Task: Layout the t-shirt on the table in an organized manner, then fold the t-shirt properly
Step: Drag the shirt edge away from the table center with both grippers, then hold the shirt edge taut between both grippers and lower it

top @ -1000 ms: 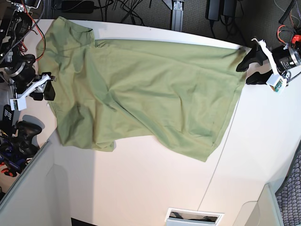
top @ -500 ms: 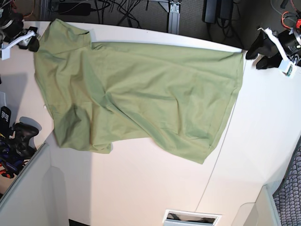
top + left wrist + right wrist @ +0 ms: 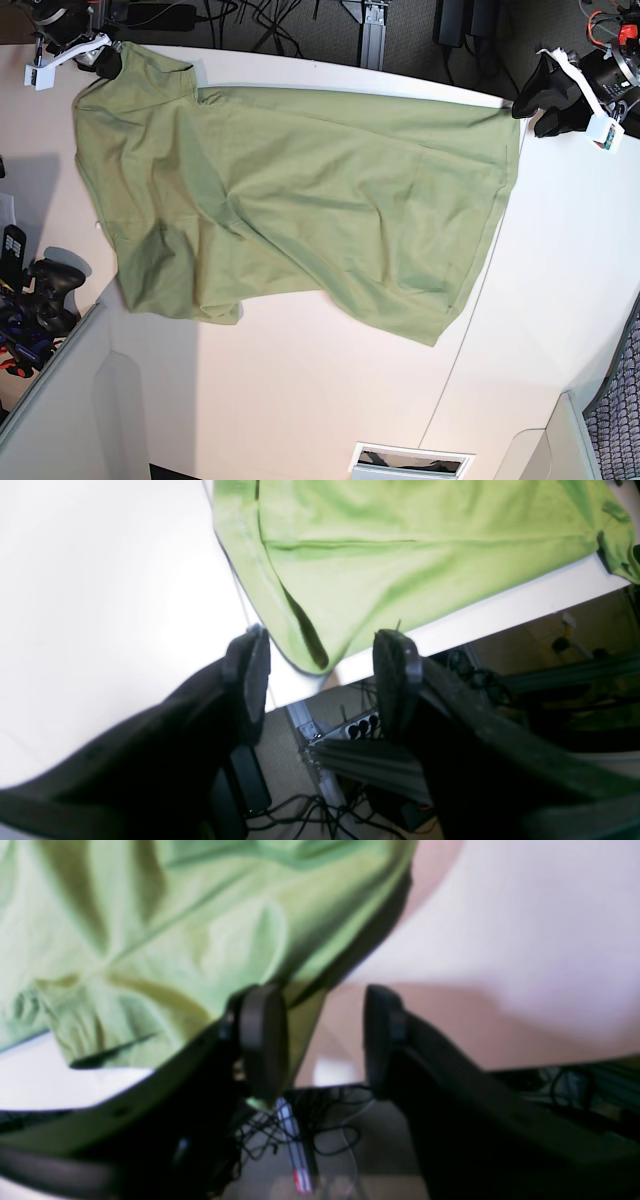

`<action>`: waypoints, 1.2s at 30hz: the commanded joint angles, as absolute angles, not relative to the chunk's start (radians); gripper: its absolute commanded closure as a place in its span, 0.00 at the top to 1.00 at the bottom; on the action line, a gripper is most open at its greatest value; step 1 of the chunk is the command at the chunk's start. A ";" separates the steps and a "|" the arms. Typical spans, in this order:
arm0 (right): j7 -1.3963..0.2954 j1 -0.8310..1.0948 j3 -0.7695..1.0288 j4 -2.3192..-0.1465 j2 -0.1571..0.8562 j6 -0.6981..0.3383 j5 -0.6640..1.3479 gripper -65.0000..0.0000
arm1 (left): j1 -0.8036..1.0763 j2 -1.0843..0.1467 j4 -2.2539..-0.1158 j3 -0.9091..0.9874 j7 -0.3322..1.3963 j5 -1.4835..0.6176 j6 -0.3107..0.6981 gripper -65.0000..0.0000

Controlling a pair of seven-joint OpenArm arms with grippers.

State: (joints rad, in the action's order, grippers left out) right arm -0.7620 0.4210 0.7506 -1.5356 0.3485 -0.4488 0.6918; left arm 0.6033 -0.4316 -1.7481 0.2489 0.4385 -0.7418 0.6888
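The olive t-shirt (image 3: 300, 200) lies spread and wrinkled across the upper half of the white table (image 3: 330, 400). It looks soft, light and limp, best pinched at corners. Upper right, the left gripper (image 3: 545, 97) gapes empty beside the hem corner; upper left, the right gripper (image 3: 95, 55) stands parted, empty, at the shoulder.

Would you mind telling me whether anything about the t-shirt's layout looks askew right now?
Yes. The t-shirt lies slanted and wrinkled on the table: its lower edge runs diagonally, one lower corner is bunched under, and creases cross the middle. Its upper edge sits along the table's far edge, so it is not yet squared.
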 commanded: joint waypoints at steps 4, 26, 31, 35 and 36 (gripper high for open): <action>-0.763 0.422 0.759 -1.549 0.363 -0.453 0.696 0.42 | 0.601 -0.434 -1.764 0.257 0.420 -0.728 0.698 0.56; -0.764 0.422 0.759 -1.549 0.364 -0.453 0.696 0.42 | 0.539 -0.401 -1.723 0.193 0.423 -0.625 0.670 0.63; -0.764 0.424 0.759 -1.549 0.363 -0.453 0.696 0.42 | 0.499 -0.391 -1.669 0.168 0.419 -0.612 0.669 0.63; -0.768 0.424 0.759 -1.549 0.363 -0.453 0.697 0.42 | 0.499 -0.391 -1.668 0.162 0.419 -0.611 0.669 0.62; -0.768 0.424 0.759 -1.549 0.363 -0.453 0.701 0.42 | 0.499 -0.390 -1.668 0.157 0.419 -0.607 0.669 0.62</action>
State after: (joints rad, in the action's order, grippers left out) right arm -0.7635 0.4213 0.7506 -1.5364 0.3470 -0.4488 0.6926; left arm 0.4953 -0.3801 -1.6604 0.1562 0.4183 -0.6098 0.6727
